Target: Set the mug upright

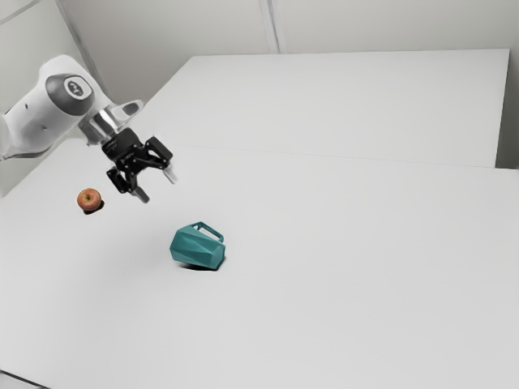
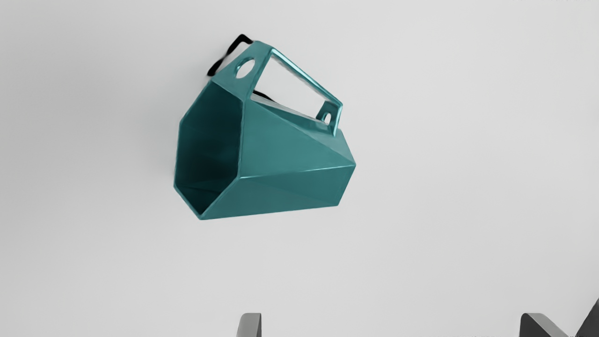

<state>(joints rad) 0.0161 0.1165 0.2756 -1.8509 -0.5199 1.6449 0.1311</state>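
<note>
item one: mug [image 1: 197, 246], teal, faceted body, one angular handle [image 2: 306, 77]. it lay on its side on the white table [image 1: 340, 259], not upright. in the exterior view its base pointed toward the exterior view's right and somewhat toward the camera, the handle on the upper side of the body; a dark shadow lay along the underside. in the wrist view the open mouth [image 2: 210, 145] showed, six-sided in look, its interior a darker teal. a small round hole pierced the handle near the rim, another near the base end.

item two: gripper [image 1: 156, 185], black, two-fingered, with paler tips. released; its fingers [image 2: 250, 326] stood wide apart, clear of the mug. in the exterior view it hung tilted above the table, between the apple and the mug, nearer the exterior view's left than the mug was.

item three: arm [image 1: 36, 113], white with grey joint parts, reaching in from the exterior view's left.

item four: apple [image 1: 89, 199], orange-red, one, with a dark shadow beneath it, well apart from the mug, toward the exterior view's left.

item five: walls [image 1: 219, 28], pale grey, behind the table.
</note>
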